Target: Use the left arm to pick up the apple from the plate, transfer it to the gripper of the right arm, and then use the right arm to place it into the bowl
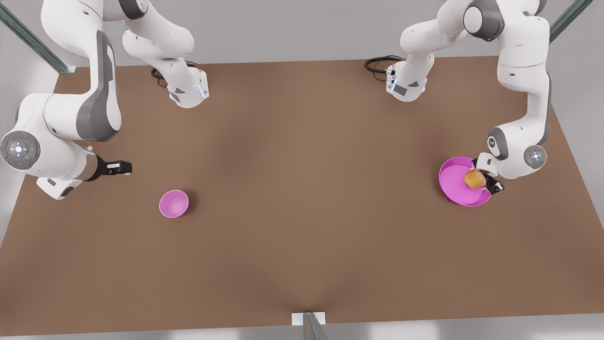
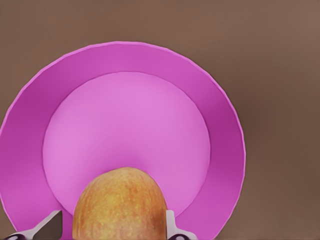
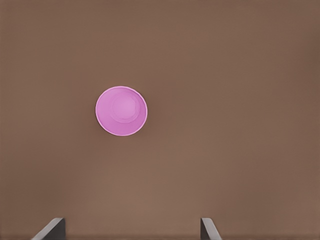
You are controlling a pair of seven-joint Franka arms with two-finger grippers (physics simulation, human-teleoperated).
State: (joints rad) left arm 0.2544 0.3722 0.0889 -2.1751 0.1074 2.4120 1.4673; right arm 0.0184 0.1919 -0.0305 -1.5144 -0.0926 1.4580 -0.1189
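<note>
1. At the front view's left, our right gripper (image 1: 123, 167) waits above the brown worktop (image 1: 302, 212), well apart from the fruit. In the right wrist view its two fingertips (image 3: 50, 229) stand wide apart with nothing between them, so we read these jaws as released.

2. The bowl (image 1: 173, 203) sits near that gripper, a little toward the middle of the worktop, upright and with nothing in it. The right wrist view looks down on the bowl (image 3: 121, 111) from some way off.

3. The broad middle of the worktop is bare brown surface, so we judge that nothing stands in the way of a handover there.

4. At the front view's right, the apple (image 1: 474, 179) is over the plate (image 1: 453, 182), toward the rim nearest the arm. Our left gripper (image 1: 483, 182) is around it: in the left wrist view the apple (image 2: 120, 206) lies between the two fingertips (image 2: 172, 227), which stand close against its sides. We read these jaws as clenched on it. Whether it touches the plate (image 2: 210, 100) we cannot tell.

5. We judge the apple firm, light and smooth, so it could roll or slip. A hold across its widest part seems safest, leaving one side free for the other jaws.
</note>
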